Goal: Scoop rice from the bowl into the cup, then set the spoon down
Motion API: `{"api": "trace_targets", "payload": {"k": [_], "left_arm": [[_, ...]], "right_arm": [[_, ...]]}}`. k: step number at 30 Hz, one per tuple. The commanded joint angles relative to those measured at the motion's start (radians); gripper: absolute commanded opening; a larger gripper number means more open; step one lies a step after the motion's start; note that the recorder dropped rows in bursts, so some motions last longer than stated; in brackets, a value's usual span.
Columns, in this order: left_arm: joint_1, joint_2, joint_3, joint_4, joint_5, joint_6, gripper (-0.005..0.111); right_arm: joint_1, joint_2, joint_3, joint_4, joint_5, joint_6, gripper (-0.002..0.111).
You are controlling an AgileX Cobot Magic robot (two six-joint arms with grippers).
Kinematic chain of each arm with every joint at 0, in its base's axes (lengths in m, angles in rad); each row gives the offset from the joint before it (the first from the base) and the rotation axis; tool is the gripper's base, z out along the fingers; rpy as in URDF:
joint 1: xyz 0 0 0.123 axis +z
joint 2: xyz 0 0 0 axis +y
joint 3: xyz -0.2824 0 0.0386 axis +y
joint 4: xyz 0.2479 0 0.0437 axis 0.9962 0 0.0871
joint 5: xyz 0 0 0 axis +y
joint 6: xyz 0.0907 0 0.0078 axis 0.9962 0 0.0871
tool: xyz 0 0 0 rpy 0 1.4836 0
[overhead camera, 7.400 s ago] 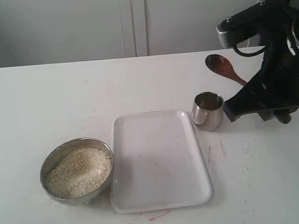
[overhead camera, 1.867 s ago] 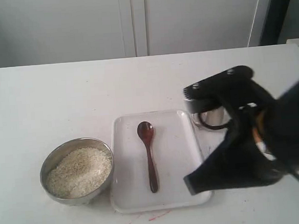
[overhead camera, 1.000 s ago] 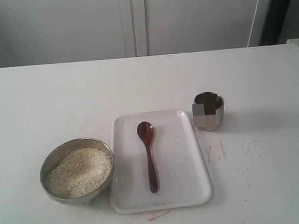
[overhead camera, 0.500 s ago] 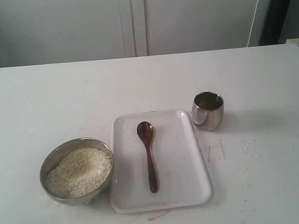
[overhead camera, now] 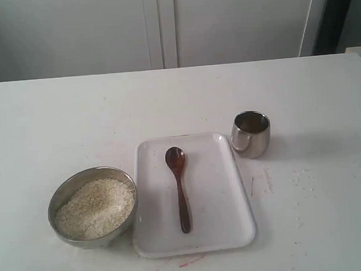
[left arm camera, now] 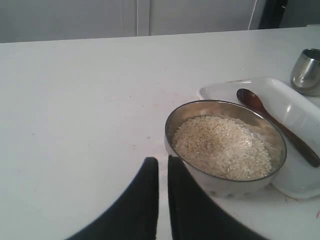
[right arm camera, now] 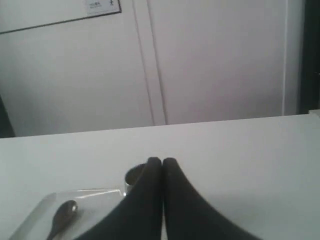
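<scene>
The steel bowl (overhead camera: pixel 92 207) (left arm camera: pixel 225 149) holds a mound of rice (overhead camera: pixel 95 206) (left arm camera: pixel 220 145) at the table's front left. On the white tray (overhead camera: pixel 217 223) lies the wooden spoon (overhead camera: pixel 180 188) (left arm camera: pixel 277 125) (right arm camera: pixel 62 216), head toward the back. The small steel cup (overhead camera: pixel 251 133) (left arm camera: pixel 306 71) (right arm camera: pixel 134 177) stands to the right of the tray. Neither gripper shows in the exterior view. My left gripper (left arm camera: pixel 163 161) is partly open and empty, just beside the bowl. My right gripper (right arm camera: pixel 161 162) is shut and empty, and partly covers the cup in its own view.
White cabinet doors (overhead camera: pixel 160 25) rise behind the table. Loose grains (overhead camera: pixel 301 176) and faint red marks (overhead camera: pixel 180 262) dot the white tabletop near the tray and cup.
The right arm laid the spoon on the tray, then withdrew to the right until it left the exterior view. Spoon, bowl and cup stayed still over the last second.
</scene>
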Motion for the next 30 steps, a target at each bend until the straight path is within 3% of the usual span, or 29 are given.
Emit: {"api": "trace_targets", "payload": {"k": [1,9,22,30], "left_arm": [[-0.001,0.001,-0.006,-0.010,-0.003,-0.002,0.014],[-0.001,0.001,-0.006,-0.010,-0.003,-0.002,0.014],[-0.001,0.001,-0.006,-0.010,-0.003,-0.002,0.014],[-0.001,0.001,-0.006,-0.010,-0.003,-0.002,0.014]], "right_arm": [[-0.052,-0.029,0.064,0.002,-0.025,-0.068,0.000],[-0.065,-0.120,0.118,0.000,-0.052,-0.155,0.000],[-0.065,-0.155,0.118,0.002,0.209,-0.146,0.000],[-0.065,-0.155,0.118,-0.011,0.268,0.004,0.000]]}}
